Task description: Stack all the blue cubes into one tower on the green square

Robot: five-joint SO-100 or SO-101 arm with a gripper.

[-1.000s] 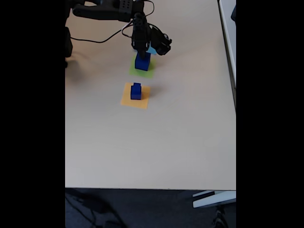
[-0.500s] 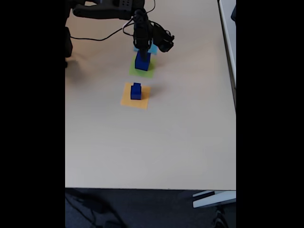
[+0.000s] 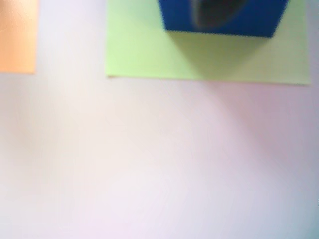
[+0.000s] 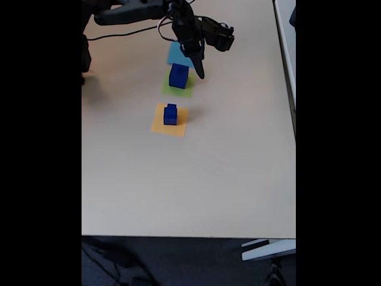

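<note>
A large blue cube [image 4: 178, 76] stands on the green square [image 4: 178, 90], free of the gripper. The wrist view has the same blue cube [image 3: 259, 20] at the top edge on the green square [image 3: 199, 55], with a blurred dark fingertip [image 3: 214, 12] in front of it. My gripper [image 4: 199, 70] hangs just right of the cube and above it, pointing down, open and holding nothing. A smaller blue cube [image 4: 170, 117] sits on the orange patch [image 4: 159, 124] with a tiny blue cube [image 4: 171, 108] on top.
A light-blue patch [image 4: 177, 53] lies behind the green square, partly under the arm. The orange patch [image 3: 17, 35] shows at the wrist view's left edge. Black cables [image 4: 128, 36] trail at the back left. The table edge [image 4: 190, 237] is far in front.
The gripper has lifted off the large cube and swung up and to the right. The cube stays on the green square, and the light-blue patch is more exposed.
</note>
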